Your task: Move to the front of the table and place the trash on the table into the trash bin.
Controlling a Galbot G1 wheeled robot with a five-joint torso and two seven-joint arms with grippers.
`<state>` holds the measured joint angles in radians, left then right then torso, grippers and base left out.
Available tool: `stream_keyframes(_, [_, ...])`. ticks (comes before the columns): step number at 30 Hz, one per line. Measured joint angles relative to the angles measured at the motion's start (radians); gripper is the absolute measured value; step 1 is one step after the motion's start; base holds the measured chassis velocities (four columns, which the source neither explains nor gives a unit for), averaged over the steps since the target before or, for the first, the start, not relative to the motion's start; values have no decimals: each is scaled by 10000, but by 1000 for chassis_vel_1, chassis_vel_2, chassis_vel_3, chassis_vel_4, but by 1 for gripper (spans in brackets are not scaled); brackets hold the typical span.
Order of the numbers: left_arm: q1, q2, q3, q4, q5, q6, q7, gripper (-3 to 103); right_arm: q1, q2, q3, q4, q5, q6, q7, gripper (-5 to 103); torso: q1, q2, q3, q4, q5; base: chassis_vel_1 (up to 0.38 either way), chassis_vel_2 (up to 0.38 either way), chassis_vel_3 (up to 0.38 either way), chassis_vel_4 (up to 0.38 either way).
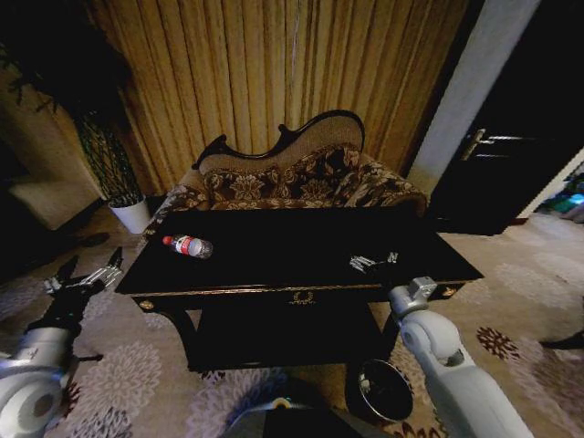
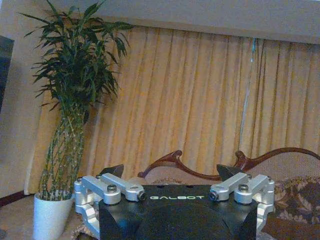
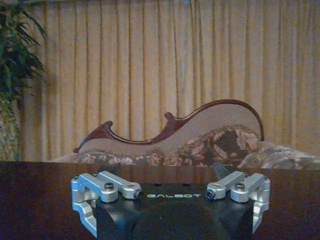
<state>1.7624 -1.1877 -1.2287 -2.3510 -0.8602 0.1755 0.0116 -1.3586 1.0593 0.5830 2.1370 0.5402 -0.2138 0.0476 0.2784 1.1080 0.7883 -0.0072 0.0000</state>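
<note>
**Inspector:** Nearest the head camera: right arm, low at the table's [image 1: 310, 290] front edge, with the right gripper [image 1: 374, 263] over the right part of the top, jaws spread wide, nothing held. The bin [image 1: 383, 391] stands on the carpet just below that arm, by the table's right front leg.

**Clerk:** And the left?

**Inspector:** Left gripper [image 1: 87, 276] hangs off the table's left end, over the carpet, also wide open and empty.

**Clerk:** Trash?

**Inspector:** One piece confirmed: a bottle [image 1: 188, 245] lying on its side on the left part of the top. It is nearer the left gripper, well apart from the right. Paper or a box I cannot make out on the dark surface.

**Clerk:** Step in hand?

**Inspector:** My judgement: the robot is at the table front; picking has not begun. The next move calls for a gripper to come over the bottle, jaws across its body, then close.
</note>
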Motion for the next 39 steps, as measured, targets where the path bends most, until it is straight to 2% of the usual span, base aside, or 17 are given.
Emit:
stream_keyframes(12, [20,-51,-32,-74,1,53,-39,100,657,-546,-210,-42,720,-339,1,100,0,0,0,1,-1,0,0,0,0])
stream_keyframes(14, [-156,221,-70,-191,-363,573,-510,100,731,-558,-195,-110,764,-356,4,100,0,0,0,3,-1,0,0,0,0])
stream_keyframes(15, [-156,221,-70,-191,-363,573,-510,100,731,-558,-195,-110,764,-356,4,100,0,0,0,3,-1,0,0,0,0])
stream_keyframes(17, [-569,664,-87,-291,-871,1199,-1091,100,802,-558,-194,-175,777,-363,5,100,0,0,0,-5,0,0,0,0,0])
stream_keyframes(22, [-912,1282,-29,-224,-1021,1367,-1349,100,833,-559,-159,-221,796,-367,6,100,0,-1,1,-1,-1,0,0,0,0])
stream_keyframes(25, [-1091,1623,59,-195,-1279,1484,-1712,100,826,-560,-106,-248,798,-367,7,100,0,0,0,2,-1,0,0,0,0])
stream_keyframes(26, [-1365,1966,255,-106,-1524,1617,-2286,100,802,-553,-85,-269,798,-367,7,100,-1,0,0,2,-1,0,0,0,0])
stream_keyframes(27, [-1557,2172,405,-43,-1649,1678,-2629,100,792,-544,-85,-274,798,-366,7,100,-1,0,0,0,-1,0,0,0,0])
stream_keyframes(28, [-1557,2172,405,-43,-1649,1678,-2629,100,792,-544,-85,-274,798,-366,7,100,-1,0,0,0,-1,0,0,0,0])
stream_keyframes(30, [-2143,2662,873,91,-2018,1777,-3524,100,773,-516,-94,-278,793,-363,7,100,0,0,1,-1,-1,0,0,0,0])
stream_keyframes(31, [-2143,2662,873,91,-2018,1777,-3524,100,773,-516,-94,-278,793,-363,7,100,0,0,1,-1,-1,0,0,0,0])
stream_keyframes(32, [-2457,2891,1182,138,-2187,1799,-3959,100,763,-500,-102,-279,787,-359,7,100,1,-1,1,-1,-1,0,0,0,0])
stream_keyframes(33, [-2457,2891,1182,138,-2187,1799,-3959,100,763,-500,-102,-279,787,-359,7,100,1,-1,1,-1,-1,0,0,0,0])
stream_keyframes(34, [-2765,3111,1496,158,-2333,1808,-4283,100,744,-489,-101,-279,784,-355,7,100,0,-1,1,-2,-2,0,0,0,0])
stream_keyframes(36, [-2962,3250,1733,156,-2401,1820,-4432,100,729,-489,-87,-279,782,-352,8,100,0,0,1,0,-1,0,0,0,0])
stream_keyframes(38, [-3411,3552,2369,143,-2538,1829,-4938,100,677,-509,-9,-280,781,-342,8,100,0,0,0,0,0,0,0,0,0])
stream_keyframes(39, [-3411,3552,2369,143,-2538,1829,-4938,100,677,-509,-9,-280,781,-342,8,100,0,0,0,0,0,0,0,0,0])
